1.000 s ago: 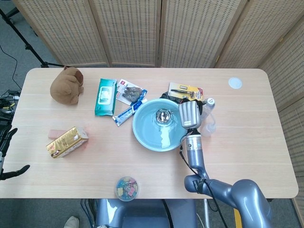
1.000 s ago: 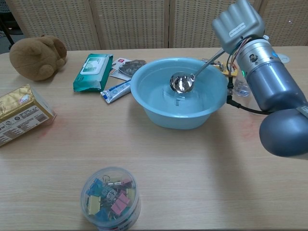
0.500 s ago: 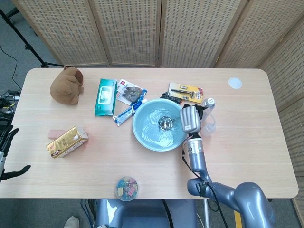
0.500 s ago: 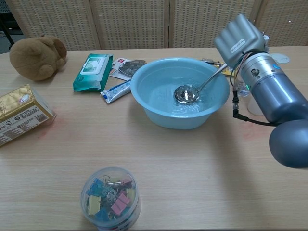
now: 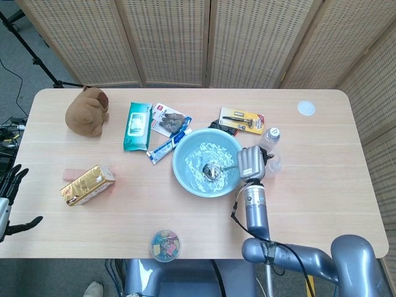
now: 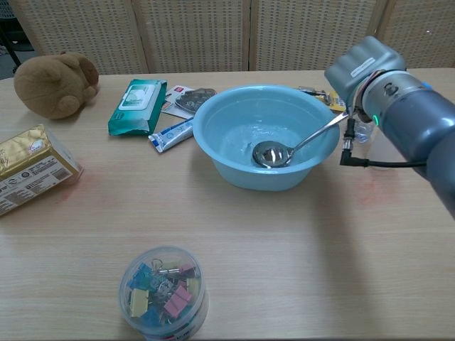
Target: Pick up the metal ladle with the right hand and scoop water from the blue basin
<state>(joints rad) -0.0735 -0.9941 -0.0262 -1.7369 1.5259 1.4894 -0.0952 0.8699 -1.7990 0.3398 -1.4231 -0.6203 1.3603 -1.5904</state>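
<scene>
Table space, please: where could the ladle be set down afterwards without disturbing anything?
Bare wood lies in front of the blue basin, between the clip jar and the right hand; more right of the white disc. Behind the basin it is crowded with packets.

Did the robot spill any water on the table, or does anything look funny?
No spill shows. The water is churned and rippled inside the blue basin, where the right hand holds the metal ladle dipped in. The table around the basin looks dry.
</scene>
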